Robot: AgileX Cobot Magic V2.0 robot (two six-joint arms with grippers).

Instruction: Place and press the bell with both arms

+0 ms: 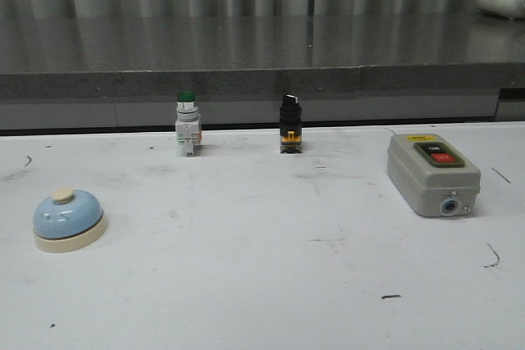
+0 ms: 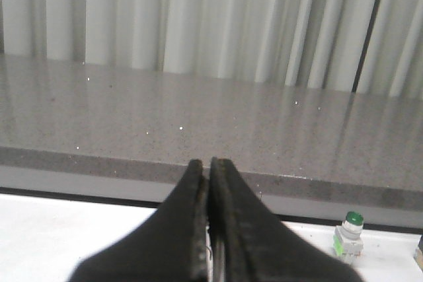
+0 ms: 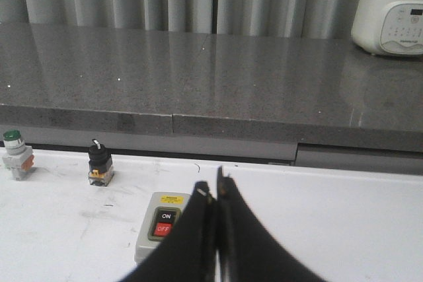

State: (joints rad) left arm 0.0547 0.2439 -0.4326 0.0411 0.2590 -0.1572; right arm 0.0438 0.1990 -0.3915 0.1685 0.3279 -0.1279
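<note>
The light-blue bell with a cream base and cream knob sits upright on the white table at the front left. It shows in neither wrist view. Neither arm appears in the front view. My left gripper is shut and empty, held above the table and facing the grey counter. My right gripper is shut and empty, held above the table and facing the grey counter.
A green-capped push button and a black selector switch stand at the table's far edge. The grey switch box lies at the right. A grey counter runs behind the table, with a white appliance on it.
</note>
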